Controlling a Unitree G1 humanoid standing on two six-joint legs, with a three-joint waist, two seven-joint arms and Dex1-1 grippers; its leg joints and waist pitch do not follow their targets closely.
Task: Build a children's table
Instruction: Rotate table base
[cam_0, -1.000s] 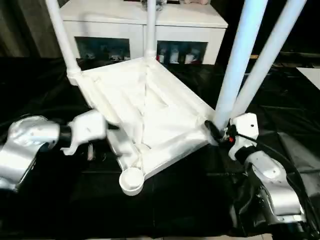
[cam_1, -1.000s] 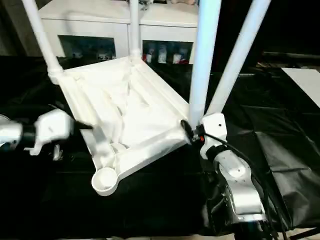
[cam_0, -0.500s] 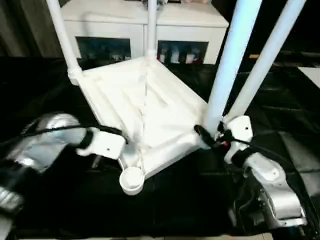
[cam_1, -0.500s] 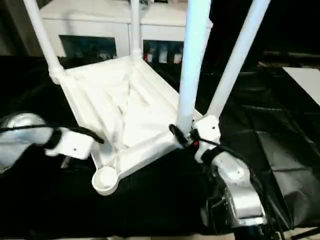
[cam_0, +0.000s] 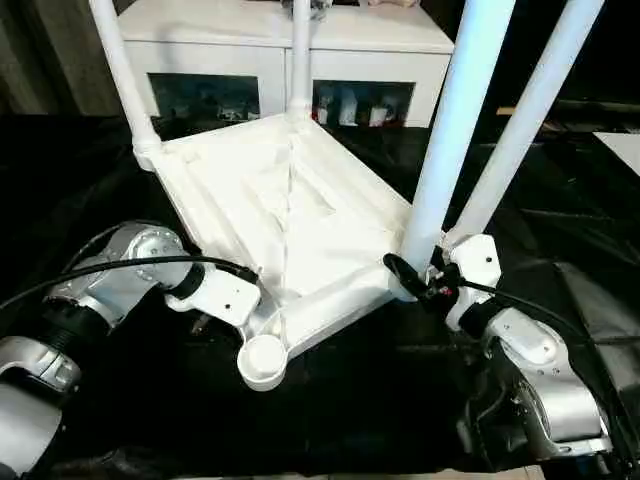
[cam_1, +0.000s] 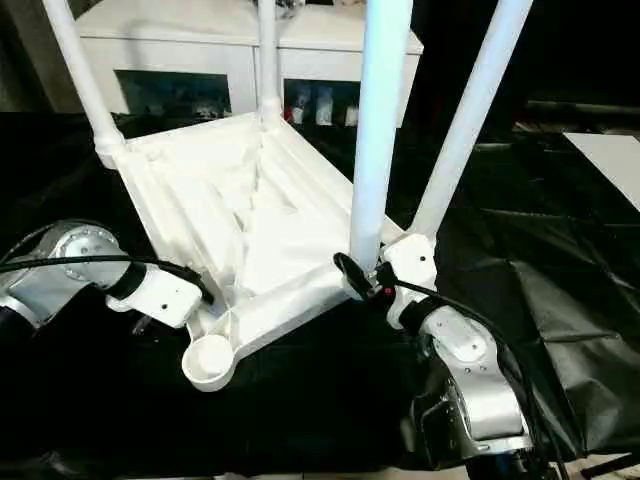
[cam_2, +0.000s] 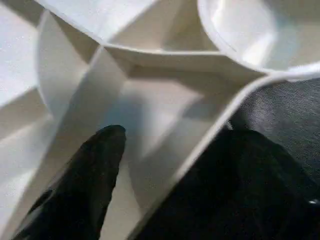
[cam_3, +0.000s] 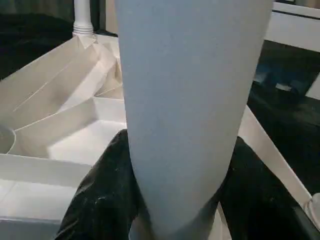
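The children's table top (cam_0: 290, 215) lies upside down and tilted on black cloth, ribs showing. Legs stand in its far left corner (cam_0: 120, 70) and far corner (cam_0: 300, 60). The near corner socket (cam_0: 262, 362) is empty. My right gripper (cam_0: 412, 280) is shut on the foot of a loose thick leg (cam_3: 190, 100) held upright near the right corner. Another leg (cam_0: 525, 110) stands in the right corner just beside it, its lower end hidden behind my right wrist. My left gripper (cam_2: 175, 165) is open astride the rim by the empty socket, one finger (cam_2: 95, 170) inside the rim and the other outside.
A white cabinet (cam_0: 280, 40) with glass-fronted doors stands close behind the table top. Black cloth (cam_0: 350, 420) covers the whole work surface. A flat white board (cam_0: 625, 150) shows at the right edge. Cables run along both forearms.
My left arm has turned and lowered its gripper over the rim beside the empty socket. The right gripper and its leg have shifted slightly left.
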